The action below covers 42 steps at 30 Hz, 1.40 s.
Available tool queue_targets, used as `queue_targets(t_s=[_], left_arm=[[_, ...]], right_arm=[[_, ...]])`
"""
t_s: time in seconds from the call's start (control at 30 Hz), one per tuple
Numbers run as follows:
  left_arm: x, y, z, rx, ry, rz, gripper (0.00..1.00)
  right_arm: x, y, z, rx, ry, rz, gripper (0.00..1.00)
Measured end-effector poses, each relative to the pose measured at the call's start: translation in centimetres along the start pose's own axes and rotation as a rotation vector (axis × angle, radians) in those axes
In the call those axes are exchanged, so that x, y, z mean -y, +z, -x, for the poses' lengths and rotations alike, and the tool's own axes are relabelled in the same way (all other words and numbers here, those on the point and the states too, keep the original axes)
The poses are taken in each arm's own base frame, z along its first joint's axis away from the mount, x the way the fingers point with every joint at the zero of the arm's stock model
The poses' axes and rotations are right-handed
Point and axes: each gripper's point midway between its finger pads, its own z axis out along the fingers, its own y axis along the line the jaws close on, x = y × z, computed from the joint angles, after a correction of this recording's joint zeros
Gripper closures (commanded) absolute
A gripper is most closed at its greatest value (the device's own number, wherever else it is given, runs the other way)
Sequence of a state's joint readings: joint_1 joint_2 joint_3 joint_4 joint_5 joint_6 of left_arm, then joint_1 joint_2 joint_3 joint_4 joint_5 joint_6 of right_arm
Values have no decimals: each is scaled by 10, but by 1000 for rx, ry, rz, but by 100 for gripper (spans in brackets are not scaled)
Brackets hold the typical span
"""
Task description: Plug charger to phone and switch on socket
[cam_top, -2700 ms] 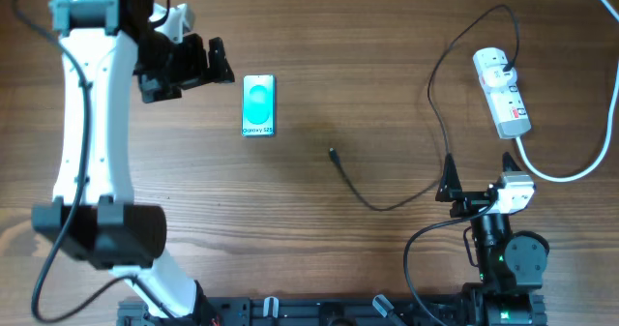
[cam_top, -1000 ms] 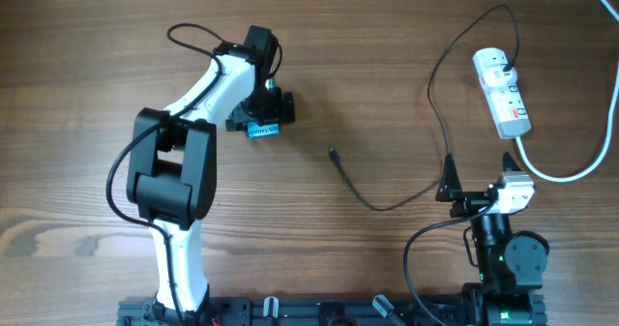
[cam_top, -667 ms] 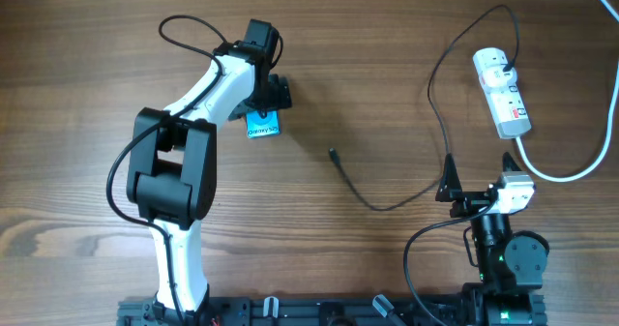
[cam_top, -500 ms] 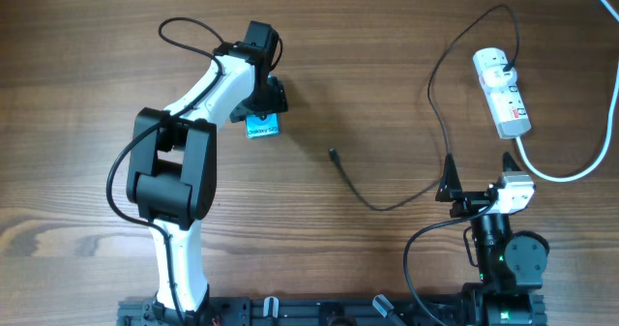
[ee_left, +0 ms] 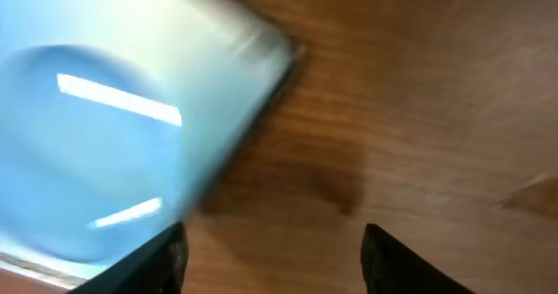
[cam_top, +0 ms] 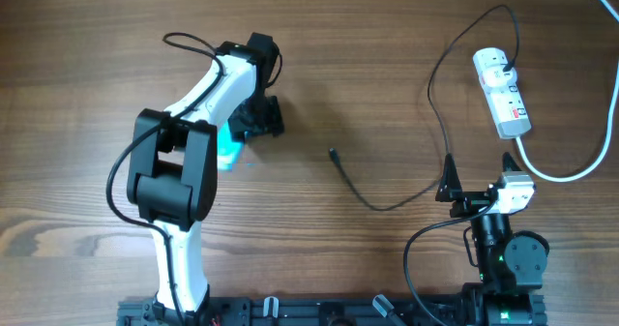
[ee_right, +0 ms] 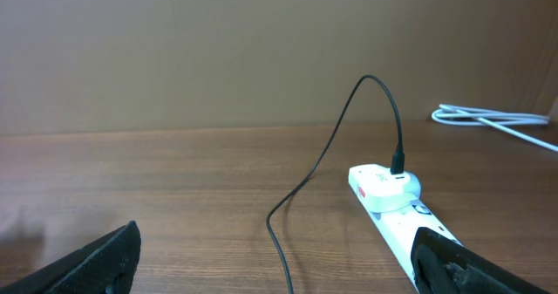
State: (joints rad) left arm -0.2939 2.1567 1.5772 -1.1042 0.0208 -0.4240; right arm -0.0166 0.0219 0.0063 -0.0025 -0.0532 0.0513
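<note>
Though blurred, the phone (ee_left: 105,111) lies askew, its long edge diagonal.

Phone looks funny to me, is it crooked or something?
Yes. The phone lies slanted across the table and looks blurred in the left wrist view. It sits off to one side of the left gripper, not between its open fingers. From overhead, only a teal sliver of it shows.

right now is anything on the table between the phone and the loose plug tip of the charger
Nothing visible. The table between the phone and the charger's plug tip is bare wood in the overhead view. The open left gripper is beside the phone, and its arm hides part of it.
</note>
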Motion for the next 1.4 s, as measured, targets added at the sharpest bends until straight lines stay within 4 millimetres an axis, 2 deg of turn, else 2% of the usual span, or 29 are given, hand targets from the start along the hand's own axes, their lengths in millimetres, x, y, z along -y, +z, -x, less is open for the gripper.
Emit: queue_targets(t_s=[0.03, 0.23, 0.33, 0.43, 0.57, 0.63, 0.83, 0.93, 1.07, 1.2, 1.4], left_arm=[[0, 1, -1, -4, -2, -2, 0], [5, 0, 19, 81, 5, -13, 0], [0, 0, 21, 93, 102, 17, 0], [-15, -3, 36, 155, 161, 105, 0], [-35, -11, 73, 290, 126, 169, 0], [-51, -13, 81, 303, 98, 185, 0], [-109, -8, 73, 182, 79, 209, 0], [-126, -3, 61, 100, 61, 146, 0], [-128, 6, 57, 107, 97, 24, 0], [-124, 9, 51, 101, 97, -10, 0], [-121, 8, 58, 139, 124, -20, 0]], right_arm=[[0, 0, 0, 0, 0, 0, 0], [0, 0, 0, 0, 0, 0, 0], [0, 0, 0, 0, 0, 0, 0], [0, 0, 0, 0, 0, 0, 0], [0, 0, 0, 0, 0, 0, 0], [0, 0, 0, 0, 0, 0, 0], [0, 0, 0, 0, 0, 0, 0], [0, 0, 0, 0, 0, 0, 0], [0, 0, 0, 0, 0, 0, 0], [0, 0, 0, 0, 0, 0, 0], [0, 0, 0, 0, 0, 0, 0]])
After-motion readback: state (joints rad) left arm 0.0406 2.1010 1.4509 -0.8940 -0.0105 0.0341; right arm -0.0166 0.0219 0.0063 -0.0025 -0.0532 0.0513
